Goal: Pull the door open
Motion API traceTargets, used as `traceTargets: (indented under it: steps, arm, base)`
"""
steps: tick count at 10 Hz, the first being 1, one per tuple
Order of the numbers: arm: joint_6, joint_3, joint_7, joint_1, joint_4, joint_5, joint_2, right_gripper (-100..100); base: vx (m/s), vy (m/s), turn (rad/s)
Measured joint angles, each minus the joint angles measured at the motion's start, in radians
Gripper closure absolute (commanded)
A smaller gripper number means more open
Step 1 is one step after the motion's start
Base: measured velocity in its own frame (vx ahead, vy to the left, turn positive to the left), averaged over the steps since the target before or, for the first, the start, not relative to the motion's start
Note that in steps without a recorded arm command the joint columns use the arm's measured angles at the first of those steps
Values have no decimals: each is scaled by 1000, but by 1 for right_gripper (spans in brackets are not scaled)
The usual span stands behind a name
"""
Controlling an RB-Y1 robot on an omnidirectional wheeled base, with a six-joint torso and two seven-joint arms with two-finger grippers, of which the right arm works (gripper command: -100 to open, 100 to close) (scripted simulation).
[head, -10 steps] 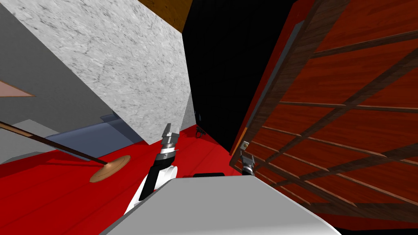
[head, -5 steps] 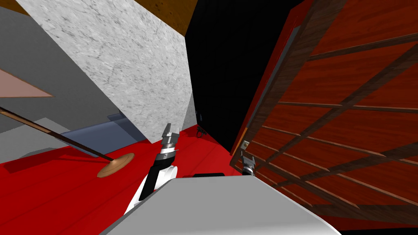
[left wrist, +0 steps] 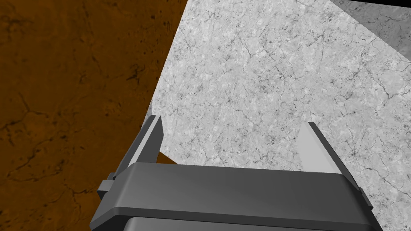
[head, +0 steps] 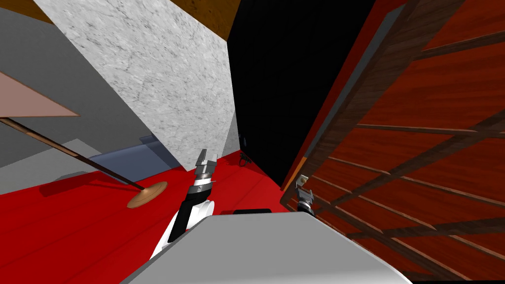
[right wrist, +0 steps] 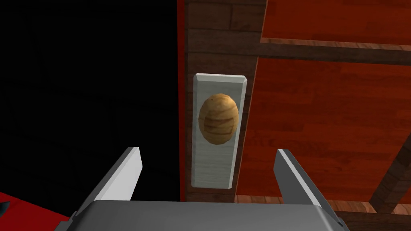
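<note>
R tool point(right wrist: 207, 149), wide, near knob point(right wrist: 218, 118)

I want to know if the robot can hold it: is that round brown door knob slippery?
Probably a bit: the knob is a smooth egg shape, so the right gripper, with its thin fingers, could slide off. It looks stiff, fixed on a grey plate. The door is big with beams, so it may feel heavy.

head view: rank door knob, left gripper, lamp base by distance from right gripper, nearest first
1. Door knob: straight ahead of the right gripper, at the door's edge, not yet gripped.
2. Left gripper: off to its left, raised above the red floor.
3. Lamp base: farthest left, flat on the floor.
</note>
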Motion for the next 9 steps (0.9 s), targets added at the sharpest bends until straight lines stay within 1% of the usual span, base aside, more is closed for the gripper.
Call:
traceTargets:
  steps: [1,2,3,4,5,7,8,9]
  arm:
    - [-1,-21,-33,-24,52,19,-4,-100]
    - [7,-47,-54,-19,57,34,-10,-100]
    - [12,-71,-79,-33,89,51,-17,-100]
    - [17,-94,-108,-37,112,67,-26,-100]
    - [16,-113,-140,-51,150,84,-33,-100]
    - [29,-151,-177,-54,171,107,-46,-100]
    - [30,-153,-181,-54,172,108,-46,100]
    - [29,-153,-179,-53,172,106,-47,100]
  base:
    - [92,-10,86]
    - [78,-11,106]
    - [83,-17,124]
    - [78,-13,108]
    - [57,-13,95]
    - [32,-12,33]
    - [-3,0,-18]
    - [-13,-5,-27]
